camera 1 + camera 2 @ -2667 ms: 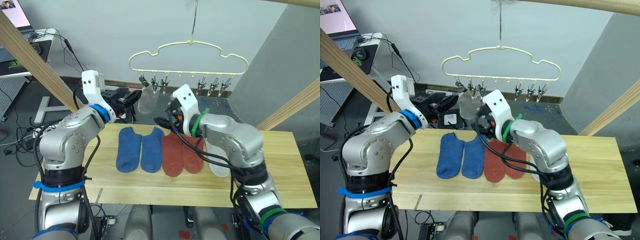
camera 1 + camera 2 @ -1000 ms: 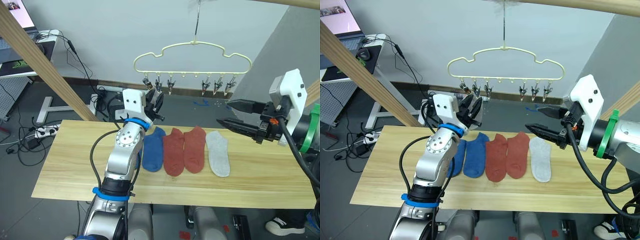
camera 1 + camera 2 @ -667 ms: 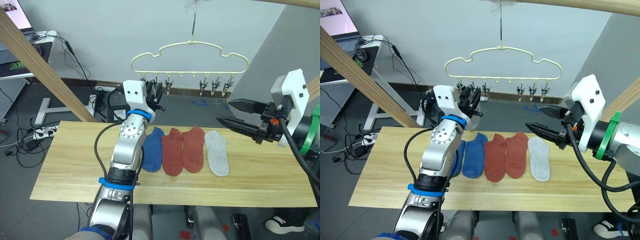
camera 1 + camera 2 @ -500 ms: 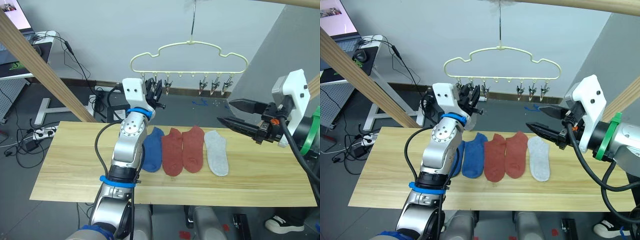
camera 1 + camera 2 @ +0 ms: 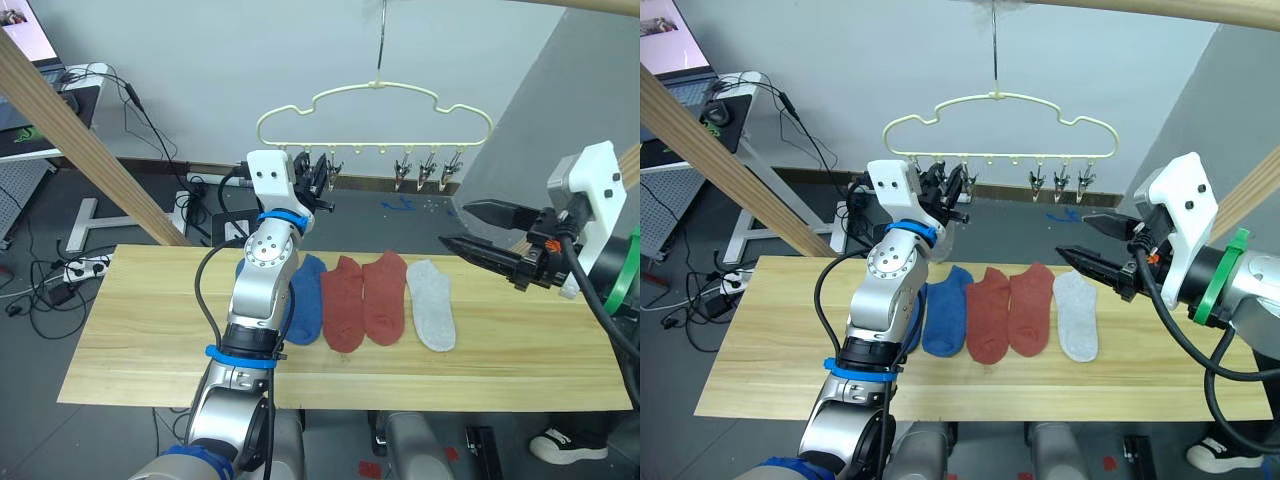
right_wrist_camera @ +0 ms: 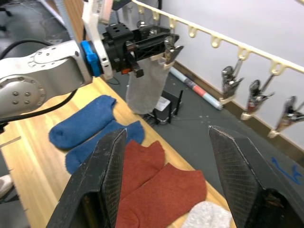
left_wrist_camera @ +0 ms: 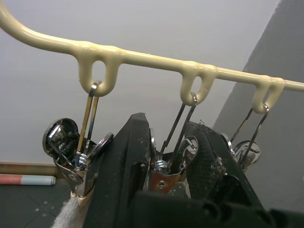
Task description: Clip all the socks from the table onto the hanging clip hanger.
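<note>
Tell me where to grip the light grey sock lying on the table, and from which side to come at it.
Grip the grey sock at its cuff end, the far edge nearest the clip hanger. It lies flat on the table, outermost toward the open right gripper, so come from above on that free side, away from the red sock beside it.

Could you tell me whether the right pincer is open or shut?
Open: the right pincer has its two fingers spread wide apart, nothing between them, above the right part of the table.

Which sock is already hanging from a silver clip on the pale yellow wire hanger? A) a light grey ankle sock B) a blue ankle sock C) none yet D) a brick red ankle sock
A: the right wrist view shows a light grey ankle sock hanging from the pale yellow wire hanger beside the left gripper, while blue socks, brick red socks and another grey sock lie on the light wooden table.
</note>
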Controlling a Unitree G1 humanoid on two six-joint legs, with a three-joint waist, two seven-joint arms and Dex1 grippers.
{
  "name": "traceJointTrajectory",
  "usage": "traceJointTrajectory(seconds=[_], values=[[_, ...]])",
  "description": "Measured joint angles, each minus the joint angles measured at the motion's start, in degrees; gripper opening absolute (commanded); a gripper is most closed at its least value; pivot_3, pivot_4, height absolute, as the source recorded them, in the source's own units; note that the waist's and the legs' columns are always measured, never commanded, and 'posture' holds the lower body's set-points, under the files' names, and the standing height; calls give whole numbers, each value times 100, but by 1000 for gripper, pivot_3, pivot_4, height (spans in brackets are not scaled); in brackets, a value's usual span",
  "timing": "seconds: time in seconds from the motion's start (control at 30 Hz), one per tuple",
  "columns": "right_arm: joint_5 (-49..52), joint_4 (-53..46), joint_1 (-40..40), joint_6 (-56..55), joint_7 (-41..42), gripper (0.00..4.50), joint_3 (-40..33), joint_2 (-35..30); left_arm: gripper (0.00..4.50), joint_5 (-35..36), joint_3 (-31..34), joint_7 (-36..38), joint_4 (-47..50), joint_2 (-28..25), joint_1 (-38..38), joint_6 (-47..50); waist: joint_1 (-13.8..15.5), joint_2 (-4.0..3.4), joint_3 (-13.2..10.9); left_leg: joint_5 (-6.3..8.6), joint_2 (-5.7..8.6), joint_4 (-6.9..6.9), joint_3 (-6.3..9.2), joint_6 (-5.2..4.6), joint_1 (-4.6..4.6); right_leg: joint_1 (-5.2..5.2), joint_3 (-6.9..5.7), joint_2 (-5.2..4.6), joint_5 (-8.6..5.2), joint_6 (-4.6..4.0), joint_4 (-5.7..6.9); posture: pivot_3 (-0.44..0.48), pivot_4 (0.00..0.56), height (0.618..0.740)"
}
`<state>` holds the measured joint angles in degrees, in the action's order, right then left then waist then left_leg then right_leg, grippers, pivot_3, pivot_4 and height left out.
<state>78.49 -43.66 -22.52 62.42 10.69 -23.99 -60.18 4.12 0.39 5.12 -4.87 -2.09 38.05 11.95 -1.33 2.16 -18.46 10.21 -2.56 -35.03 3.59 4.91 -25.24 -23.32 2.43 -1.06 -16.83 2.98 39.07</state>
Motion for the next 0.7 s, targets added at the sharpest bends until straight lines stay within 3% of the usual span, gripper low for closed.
traceJointTrajectory(seconds=[0.2, 0.43, 0.7], values=[[160, 3, 97, -156, -104, 2854, 60, -91, 1437, 2, 4, 0, 0, 3, 0, 1, -29, 0, 0, 0, 0, 0, 0, 0, 0, 0, 1, 0, 0, 0, 1, -63, 323, 740], [178, 8, 135, -296, -163, 2854, 87, -218, 280, 30, 39, 0, 0, 12, 1, -6, -31, 0, 0, 0, 0, 0, 0, 0, 0, 0, 1, 0, 0, 0, 0, -63, 321, 740], [234, 12, 166, -416, -250, 2854, 191, -249, 278, 37, 110, 6, 9, -11, 1, 3, -31, 0, 0, 0, 0, -1, 0, 0, 0, 0, 1, 0, 0, 0, 0, -46, 322, 740]])
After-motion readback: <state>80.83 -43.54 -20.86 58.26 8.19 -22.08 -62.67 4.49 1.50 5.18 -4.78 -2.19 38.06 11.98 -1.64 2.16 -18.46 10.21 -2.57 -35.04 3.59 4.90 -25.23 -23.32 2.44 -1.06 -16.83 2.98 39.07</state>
